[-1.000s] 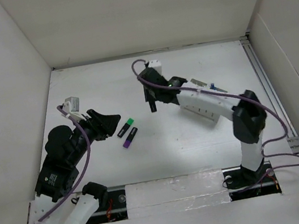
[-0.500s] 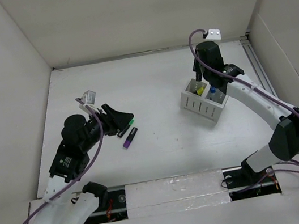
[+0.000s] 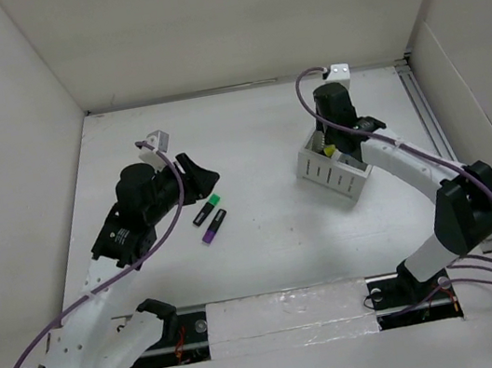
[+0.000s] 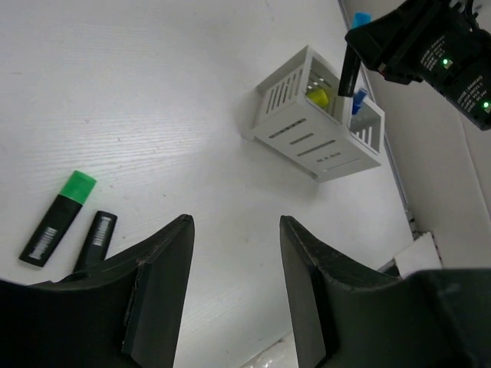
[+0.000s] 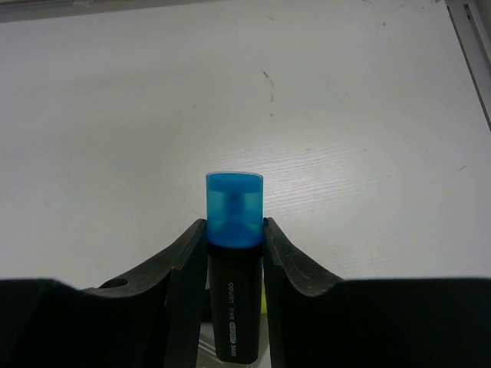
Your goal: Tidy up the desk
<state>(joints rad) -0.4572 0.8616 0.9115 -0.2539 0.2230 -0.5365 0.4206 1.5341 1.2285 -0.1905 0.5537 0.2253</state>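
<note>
Right gripper, clamping a blue marker, has swung over the holder, ready to drop; left gripper gapes empty.

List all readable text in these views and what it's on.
"DELI" (likely): on the blue-capped highlighter barrel; the smaller print below it is too blurred.
White labels on the green-capped highlighter and purple-capped highlighter: too small to read.
Nothing else legible.

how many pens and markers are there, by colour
green highlighter: 1
purple highlighter: 1
yellow-capped item in the holder: 1
blue: 2, the blue highlighter in the right gripper and a blue-tipped item in the holder
total: 5
</note>
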